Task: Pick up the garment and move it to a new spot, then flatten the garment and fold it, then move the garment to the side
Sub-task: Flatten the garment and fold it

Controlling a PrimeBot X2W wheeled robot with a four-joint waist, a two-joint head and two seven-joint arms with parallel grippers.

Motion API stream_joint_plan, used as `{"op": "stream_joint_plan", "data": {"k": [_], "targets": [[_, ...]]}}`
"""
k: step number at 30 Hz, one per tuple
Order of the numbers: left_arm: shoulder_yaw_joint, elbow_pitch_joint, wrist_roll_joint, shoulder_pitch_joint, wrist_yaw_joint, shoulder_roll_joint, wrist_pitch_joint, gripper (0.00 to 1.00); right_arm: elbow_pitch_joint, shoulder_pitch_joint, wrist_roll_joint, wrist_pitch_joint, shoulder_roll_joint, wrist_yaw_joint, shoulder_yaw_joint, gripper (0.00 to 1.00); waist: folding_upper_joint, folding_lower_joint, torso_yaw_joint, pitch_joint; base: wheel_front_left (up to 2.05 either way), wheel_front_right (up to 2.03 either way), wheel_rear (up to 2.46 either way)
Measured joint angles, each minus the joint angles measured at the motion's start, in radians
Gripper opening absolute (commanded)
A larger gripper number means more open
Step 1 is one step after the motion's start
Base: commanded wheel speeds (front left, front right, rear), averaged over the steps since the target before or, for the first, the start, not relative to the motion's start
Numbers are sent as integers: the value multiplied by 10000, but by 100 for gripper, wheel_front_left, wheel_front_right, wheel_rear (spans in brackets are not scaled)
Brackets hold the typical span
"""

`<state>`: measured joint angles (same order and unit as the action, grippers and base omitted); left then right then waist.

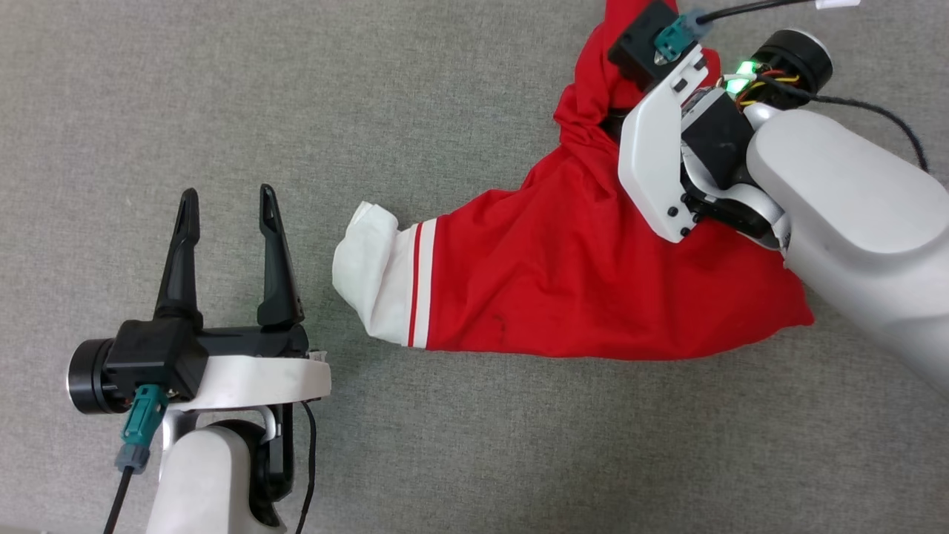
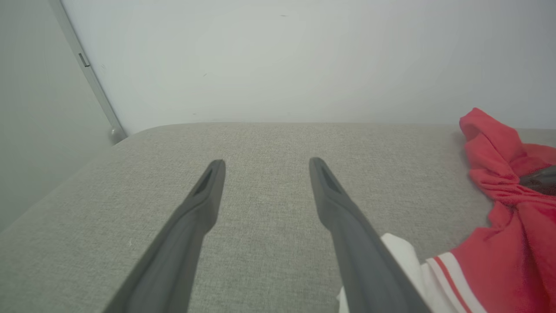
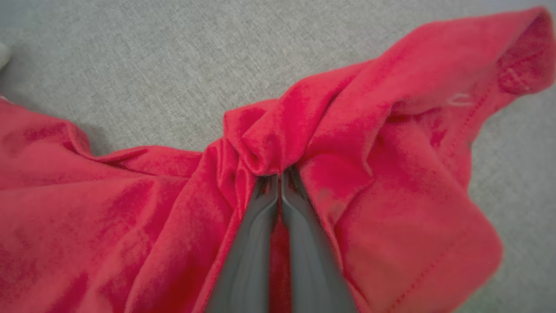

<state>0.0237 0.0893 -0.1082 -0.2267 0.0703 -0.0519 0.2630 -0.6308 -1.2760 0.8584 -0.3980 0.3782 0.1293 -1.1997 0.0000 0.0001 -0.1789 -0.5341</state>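
Garment (image 1: 593, 282) in head view: bunched on the grey surface (image 1: 222, 89), right of centre. Red body is spread low and the white, red-striped sleeve (image 1: 374, 267) points toward the left gripper (image 1: 228, 194). Left gripper is at lower left with its fingers wide apart and nothing between them, near the sleeve but clear of it. Right gripper (image 1: 614, 122) is at upper right, tips buried in a gathered twist of red fabric. The wrist housing covers the fingers, so the grip isn't readable from here.

Left wrist view: both fingers (image 2: 208, 195) are splayed over bare surface, empty. Extra here is the surface's rounded far edge, a pale wall (image 2: 282, 65) behind it and a grey bar (image 2: 91, 78) slanting down at left. The sleeve edge is just beside one finger at the bottom; can't tell if they touch. Red fabric peaks at far right with a dark bit of the other gripper in it.

Right wrist view: this one shows the grip. The fingers are pressed together with a fold of red fabric pinched at the tips, and the cloth puckers out from that point. Hem stitching shows at right. Fabric drapes to the surface on both sides.
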Motion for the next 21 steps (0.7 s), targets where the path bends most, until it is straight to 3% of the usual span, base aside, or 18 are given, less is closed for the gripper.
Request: {"op": "stream_joint_plan", "data": {"k": [1,2,3,11,15,21], "targets": [[-13,-23,4,-1,-2,6,0,100,-2,-64,-4,163,29,0,-134,13,0,1,28,47,0,0,0],[-17,-61,12,0,-2,8,0,100,8,-99,50,368,98,12,-184,44,0,0,51,110,0,0,0],[-33,-82,23,7,0,8,0,100,58,-119,221,570,205,17,-180,100,0,1,70,187,0,0,0],[-228,-96,56,537,75,10,0,100,2128,-1045,876,826,2073,15,-320,100,0,0,408,1012,0,0,0],[-173,-92,-2,711,90,12,0,100,3214,-1343,1528,-288,3223,15,-385,100,0,0,557,1352,0,0,0],[-27,-75,-25,788,94,12,0,100,4449,-1438,2717,-3080,4621,15,-571,100,0,0,556,1512,0,0,0]]}}
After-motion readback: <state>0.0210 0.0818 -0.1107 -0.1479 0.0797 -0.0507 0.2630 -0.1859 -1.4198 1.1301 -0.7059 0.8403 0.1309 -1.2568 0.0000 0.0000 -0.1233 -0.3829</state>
